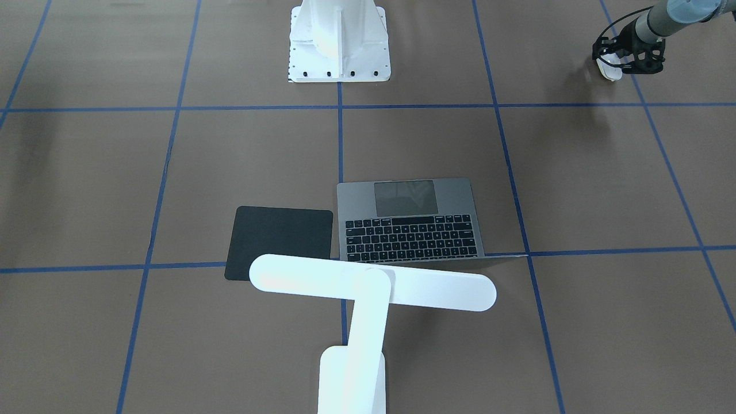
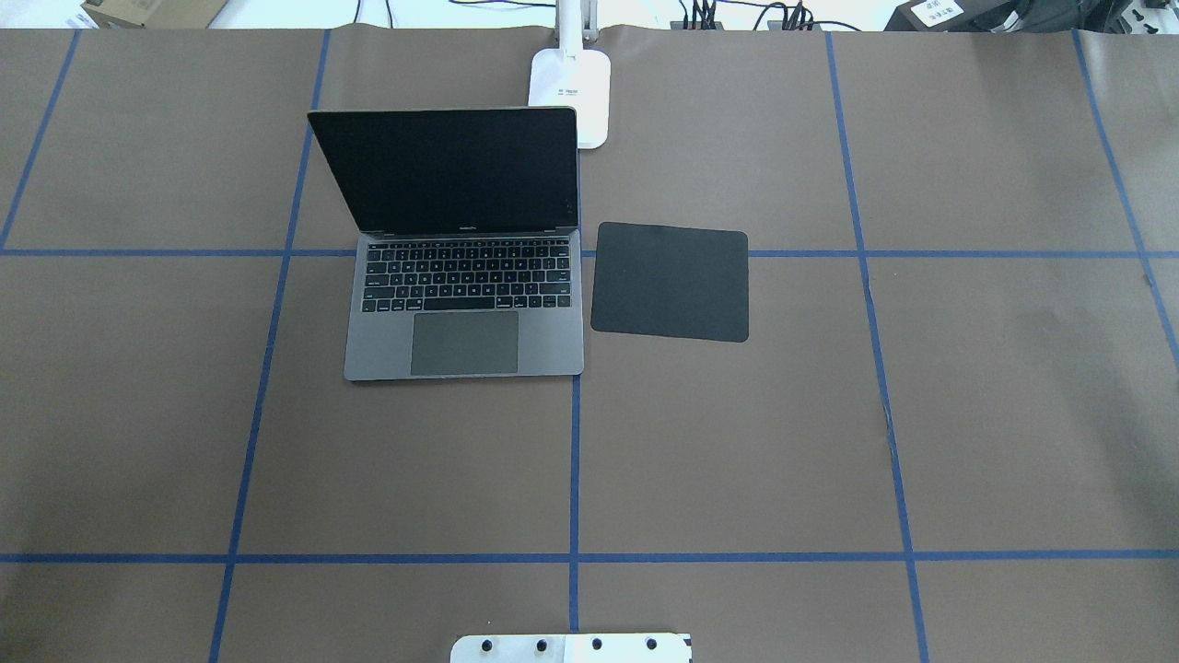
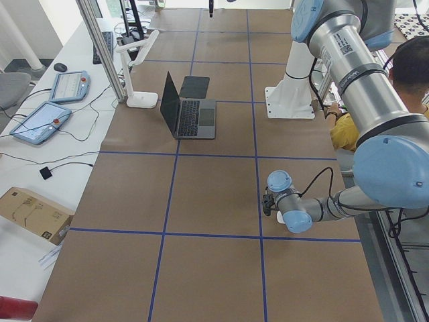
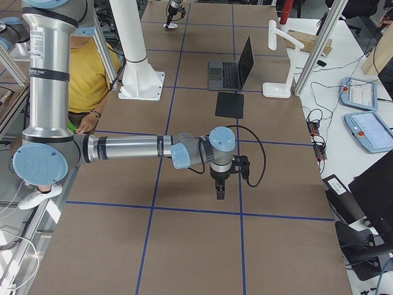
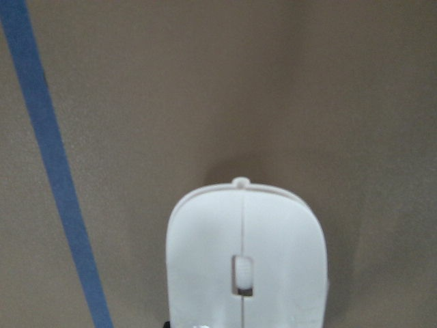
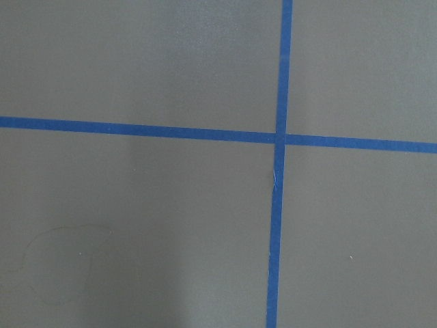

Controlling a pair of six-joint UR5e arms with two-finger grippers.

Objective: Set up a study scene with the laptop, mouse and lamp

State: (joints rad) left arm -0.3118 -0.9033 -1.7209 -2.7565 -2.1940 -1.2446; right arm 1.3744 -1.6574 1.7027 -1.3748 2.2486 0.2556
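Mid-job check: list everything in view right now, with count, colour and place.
laptop: one, space-grey, open, table centre.
black pad: one, black, on the laptop's right in the overhead view.
lamp: one, white, far edge behind the laptop.
mouse: one, white, at the left gripper's tip.
pedestal: one, white, robot's edge, centre.
table: one, brown with blue tape grid.
handheld screens: two, grey-blue, side bench.
cardboard box: one, brown, side bench.
person: one, yellow shirt, beside the pedestal.
left gripper: one, black, at the mouse; gripping it.
right gripper: one, black, over bare table; open or shut unclear.
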